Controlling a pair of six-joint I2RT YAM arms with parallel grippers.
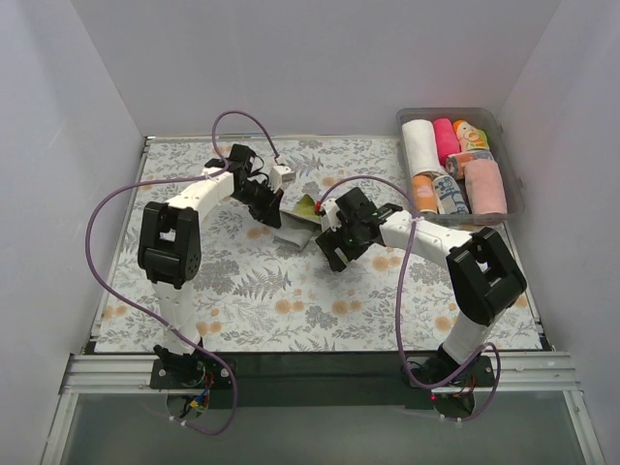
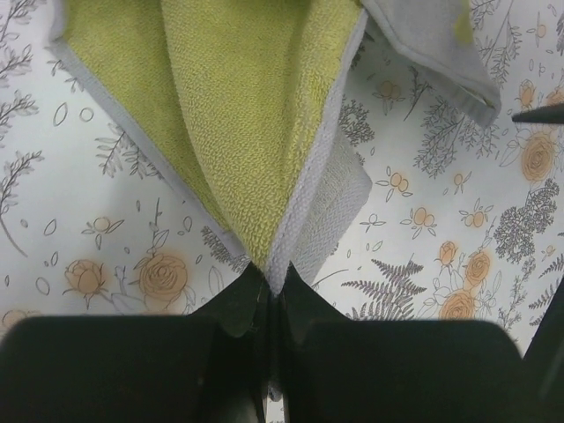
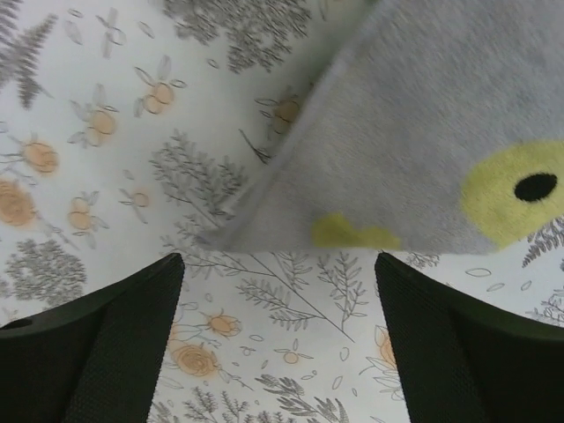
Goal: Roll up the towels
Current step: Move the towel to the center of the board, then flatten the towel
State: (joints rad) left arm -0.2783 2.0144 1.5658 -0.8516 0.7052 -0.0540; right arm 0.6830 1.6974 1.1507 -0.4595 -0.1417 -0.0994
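Observation:
A yellow-green towel with a grey backing (image 1: 295, 221) lies crumpled between the two arms at the middle of the table. My left gripper (image 2: 271, 282) is shut on one corner of this towel (image 2: 229, 106), which hangs folded from the jaws. My right gripper (image 3: 278, 273) is open just short of the towel's grey edge (image 3: 405, 150), nothing between its fingers. In the top view the left gripper (image 1: 267, 201) is at the towel's left side and the right gripper (image 1: 327, 239) at its right. Several rolled towels (image 1: 455, 165) lie in the bin at the back right.
The clear plastic bin (image 1: 510, 155) stands at the back right corner. A floral covering (image 1: 242, 281) spreads over the table. White walls close in the left, back and right sides. Purple cables loop over both arms.

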